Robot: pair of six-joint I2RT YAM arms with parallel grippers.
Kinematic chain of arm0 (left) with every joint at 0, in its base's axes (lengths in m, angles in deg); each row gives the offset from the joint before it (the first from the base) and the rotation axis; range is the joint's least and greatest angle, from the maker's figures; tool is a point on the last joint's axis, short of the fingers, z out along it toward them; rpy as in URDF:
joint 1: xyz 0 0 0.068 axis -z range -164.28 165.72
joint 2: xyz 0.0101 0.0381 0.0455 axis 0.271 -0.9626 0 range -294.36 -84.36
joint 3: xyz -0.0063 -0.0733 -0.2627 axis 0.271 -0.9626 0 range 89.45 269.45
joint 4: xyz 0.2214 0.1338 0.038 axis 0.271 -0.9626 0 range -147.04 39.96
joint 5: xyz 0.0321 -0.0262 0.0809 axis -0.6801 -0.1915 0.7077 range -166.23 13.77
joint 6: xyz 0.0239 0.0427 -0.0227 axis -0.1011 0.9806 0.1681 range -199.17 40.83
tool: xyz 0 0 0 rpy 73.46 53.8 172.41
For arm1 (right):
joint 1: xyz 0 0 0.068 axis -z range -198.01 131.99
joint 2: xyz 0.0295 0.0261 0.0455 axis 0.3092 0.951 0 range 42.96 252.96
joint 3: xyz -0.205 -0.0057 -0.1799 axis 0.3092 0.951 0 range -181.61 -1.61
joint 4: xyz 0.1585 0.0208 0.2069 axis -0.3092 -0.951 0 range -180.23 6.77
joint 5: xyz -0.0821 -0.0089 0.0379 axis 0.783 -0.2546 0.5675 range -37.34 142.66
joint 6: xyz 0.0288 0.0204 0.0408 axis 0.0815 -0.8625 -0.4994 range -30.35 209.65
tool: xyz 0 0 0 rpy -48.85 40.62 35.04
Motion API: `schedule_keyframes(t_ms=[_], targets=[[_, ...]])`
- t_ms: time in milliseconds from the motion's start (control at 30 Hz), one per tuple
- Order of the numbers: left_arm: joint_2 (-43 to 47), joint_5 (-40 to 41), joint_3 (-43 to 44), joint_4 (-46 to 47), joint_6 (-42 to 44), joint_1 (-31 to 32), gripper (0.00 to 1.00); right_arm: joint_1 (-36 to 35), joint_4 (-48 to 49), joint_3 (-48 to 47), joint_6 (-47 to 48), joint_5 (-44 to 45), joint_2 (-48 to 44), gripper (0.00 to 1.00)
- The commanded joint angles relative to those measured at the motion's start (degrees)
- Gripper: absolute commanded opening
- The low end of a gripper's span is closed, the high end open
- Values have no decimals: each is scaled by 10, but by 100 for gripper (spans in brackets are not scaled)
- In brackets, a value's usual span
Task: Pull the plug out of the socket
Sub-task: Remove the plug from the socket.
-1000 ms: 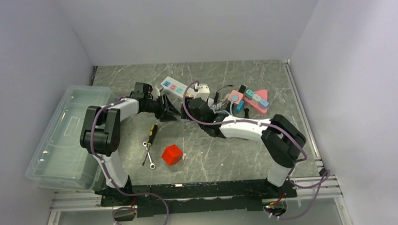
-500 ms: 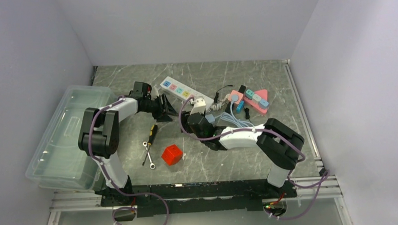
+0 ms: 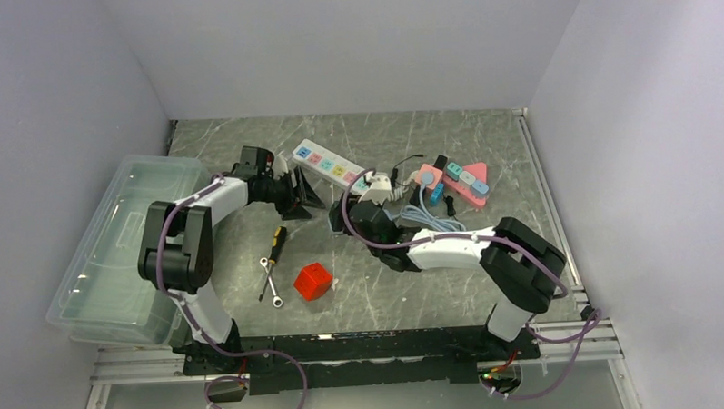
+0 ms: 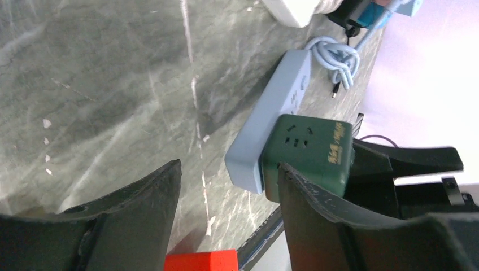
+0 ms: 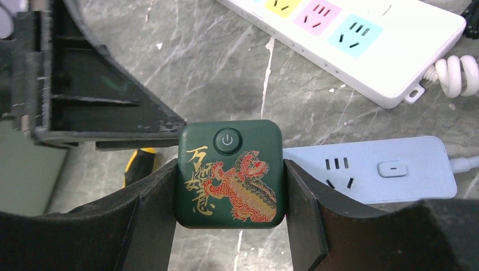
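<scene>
Dark green plug [image 5: 229, 175]: matte cube with rounded corners, gold characters and a red-gold lion printed on top, 1 round power button. Set against 1 end of the pale blue power strip [image 5: 373, 169], a smooth flat bar; cannot tell whether the pins are out. Pinched on 2 sides by the right gripper [image 5: 230, 169], black wedge-shaped fingers [image 5: 149, 209] flat against it. Just off that same end of the strip, left gripper [image 4: 229, 169] spread wide, nothing between.

Beyond the strip, glossy white power strip [image 5: 350, 39] with pastel socket panels. Left of the strip and nearer the arm bases, yellow-and-black screwdriver [image 3: 276, 239], steel wrench [image 3: 270, 282], shiny red cube [image 3: 313, 281]. Well left of the strip, clear plastic bin [image 3: 88, 269].

Under the strip, grey-green marbled tabletop [image 3: 483, 137]; plain pale walls [image 3: 353, 41] on 3 sides.
</scene>
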Motion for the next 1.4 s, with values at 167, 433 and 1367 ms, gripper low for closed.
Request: schedule_keyframes(t_ms=[167, 433, 1367], targets=[[231, 47, -1, -10, 164, 3, 83, 65, -112, -55, -77, -68, -78, 0], [365, 50, -96, 34, 386, 89, 83, 128, -124, -55, -90, -191, -119, 0], [237, 132, -138, 194, 361, 202, 70, 138, -135, -40, -91, -281, -171, 0]])
